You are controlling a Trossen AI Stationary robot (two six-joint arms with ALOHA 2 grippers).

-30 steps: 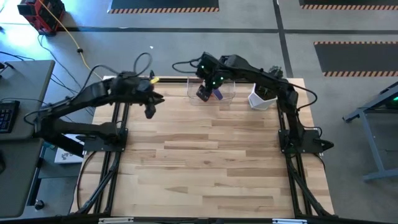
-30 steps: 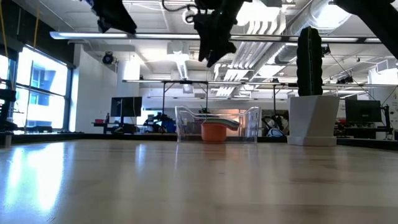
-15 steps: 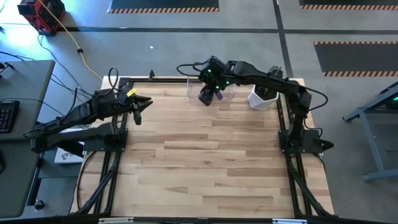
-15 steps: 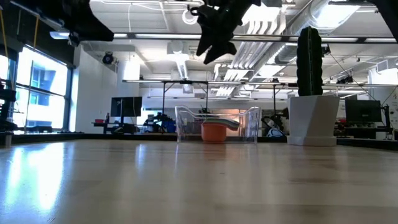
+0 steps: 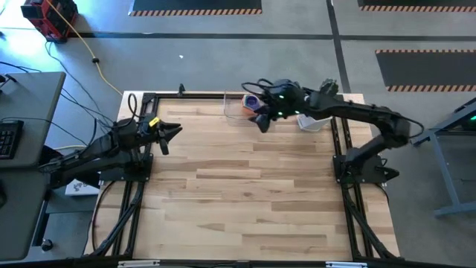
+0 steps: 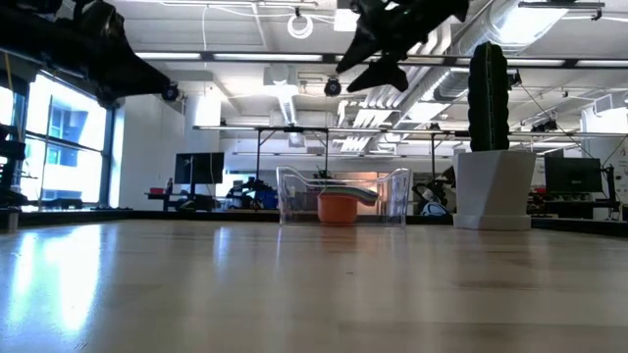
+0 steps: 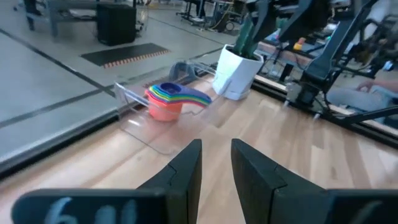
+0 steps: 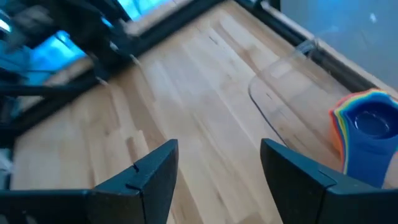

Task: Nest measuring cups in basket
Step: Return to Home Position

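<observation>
From above, the right claw (image 5: 262,123) hangs over the table (image 5: 245,201) just off the near wall of the basket (image 5: 232,112). The measuring cups (image 5: 251,103) sit nested inside the basket, just past the claw's tips toward the far edge. The white pot (image 5: 312,121) stands on the other side of the claw, beside its arm. The left claw (image 5: 169,132) is pulled in over the table's left edge, well apart from the basket.

At table height, the right claw is high in the air, with the basket below it and a little to one side. An orange cup shows through the clear wall, resting on the basket's floor. The cactus (image 6: 488,93) rises from the pot beside the basket.

In the left wrist view, that claw's fingers (image 7: 186,167) stand with only a slim gap between them and grip nothing; they look barely parted, though the angle makes this hard to judge. Well ahead of them the cups sit as one stack in the basket, the orange cup outermost and a blue one innermost, with the coloured handles fanned to one side.

In the right wrist view, that claw's fingers (image 8: 152,171) are spread wide and empty over bare wood. The stack, blue cup on top, lies just beyond one finger.
</observation>
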